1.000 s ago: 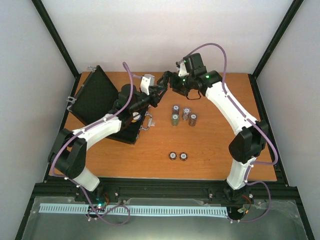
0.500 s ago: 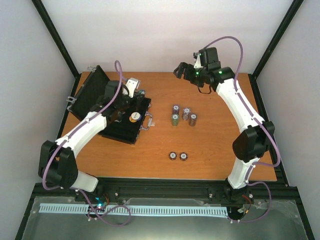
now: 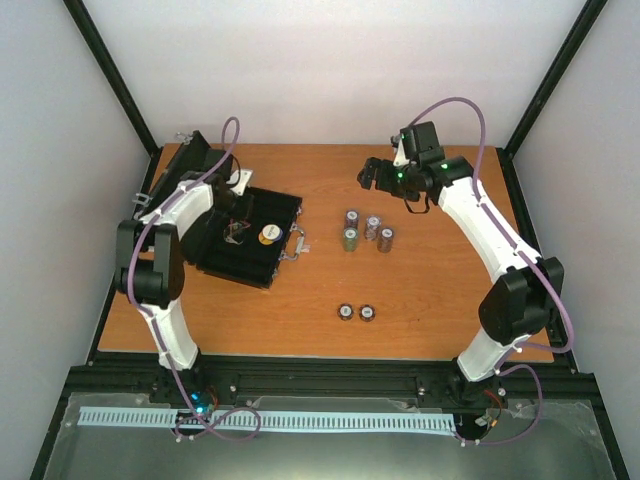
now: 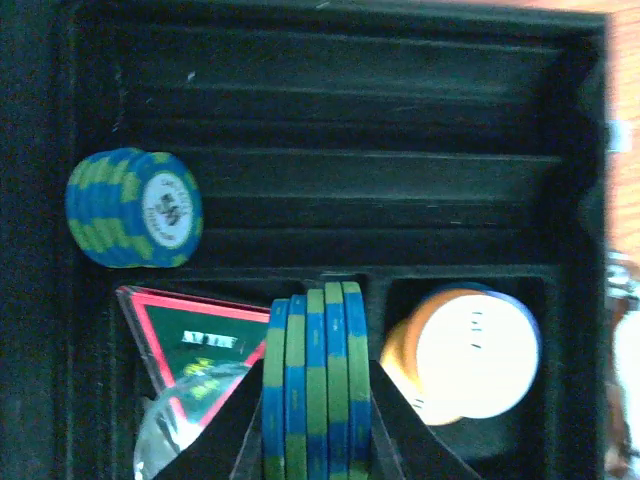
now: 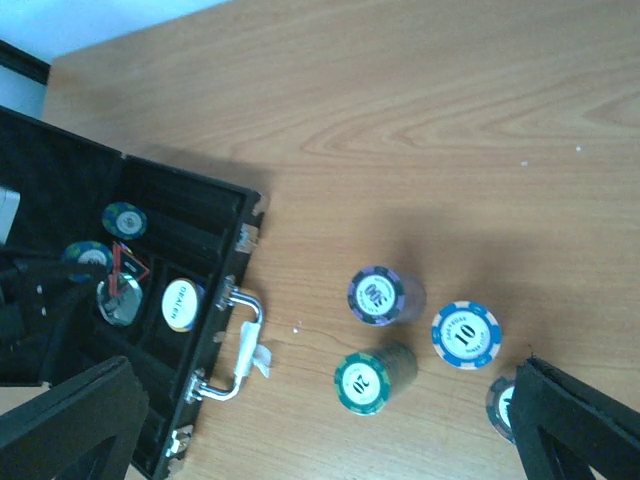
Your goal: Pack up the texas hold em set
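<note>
The black case (image 3: 262,262) lies open at the table's left, its lid (image 3: 186,168) standing up behind it. My left gripper (image 3: 236,222) hangs over the case, shut on a blue-and-green chip stack (image 4: 315,380) held on edge above the small compartments. Inside the case lie another blue-green stack (image 4: 133,208), a dark triangular token (image 4: 195,340) and a white dealer disc (image 4: 470,350). My right gripper (image 3: 368,172) is open above the table, behind several chip stacks (image 3: 352,217). In the right wrist view these include a purple stack (image 5: 377,294), a blue stack (image 5: 466,334) and a green stack (image 5: 365,380).
Two small round discs (image 3: 345,312) (image 3: 367,313) lie side by side near the table's front middle. The case's silver handle (image 5: 235,345), with a strip of tape on it, points toward the chip stacks. Black frame posts stand at the table's edges.
The two grippers were close together behind the stacks. The left arm has since swung left over the open case with the chip stack; the right gripper drew back to the right, still open.
</note>
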